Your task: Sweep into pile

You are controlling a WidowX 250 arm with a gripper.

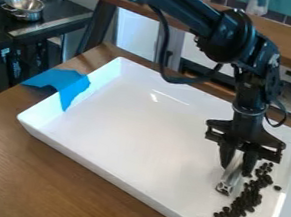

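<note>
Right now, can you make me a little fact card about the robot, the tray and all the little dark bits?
gripper: over the tray's right side in the picture, holding the silver tool
silver tool: slanting down to the tray floor, left of the dark bits
dark bits: a long, loose band, with a few strays beside it
pile made: not yet, more of a strip
tray: white, with raised sides
blue tape: over the tray's left edge
table: brown wood, under the tray
metal pot: on the dark counter behind, at upper left

Bright light across the white tray, glare flashing near twelve, a brilliant strip between four and five! Dimmer over at ten.
</note>
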